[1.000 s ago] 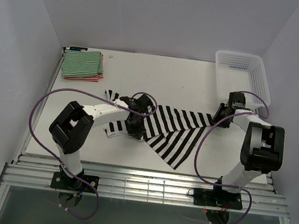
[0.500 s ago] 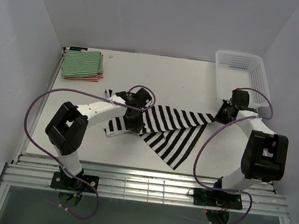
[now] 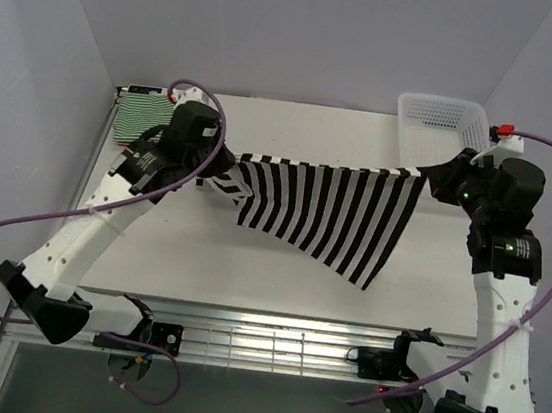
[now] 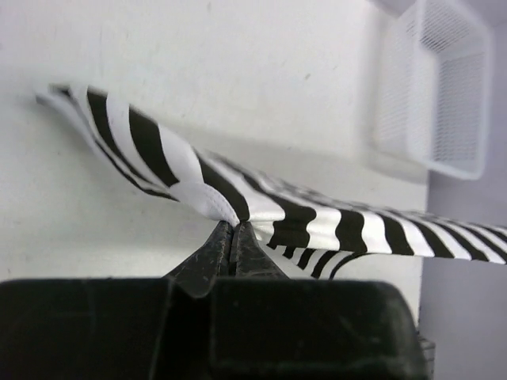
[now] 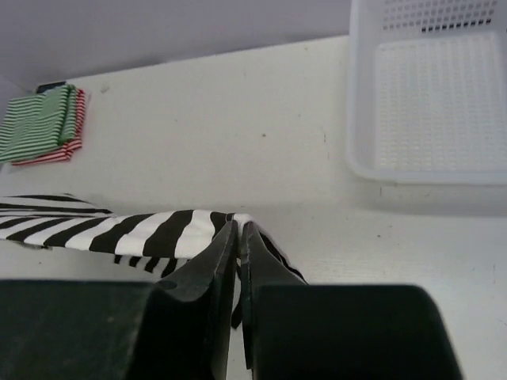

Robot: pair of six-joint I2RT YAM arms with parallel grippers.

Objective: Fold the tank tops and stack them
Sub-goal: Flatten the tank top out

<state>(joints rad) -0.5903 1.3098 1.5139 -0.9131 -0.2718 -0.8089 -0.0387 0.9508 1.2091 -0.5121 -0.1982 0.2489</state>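
Black-and-white striped tank top (image 3: 328,209) hangs in the air, stretched between both arms over the middle of the table (image 3: 277,282).
- Long axis runs left to right. The upper edge is taut and near level. The lower edge sags to a point toward the near right; cannot tell if that tip touches the table.
- Left gripper (image 4: 232,231): clenched on the top's left corner, cloth bunched at the fingertips.
- Right gripper (image 5: 238,229): clenched on the right corner, just beside the white lattice basket (image 3: 449,109).
- Each arm holds its own end, and neither is nearer the cloth's middle.

Count: three tank tops, one basket, two arms.
- One top is held.
- Two lie folded in a stack at the far left corner, the green-and-white top (image 5: 38,123) uppermost and the red-and-white top (image 5: 57,150) beneath it with only its edge showing.

Judgement: the stack lies just behind the left gripper, so the left arm is nearer to it. The spread top probably needs laying flat with its long axis kept crosswise before folding.
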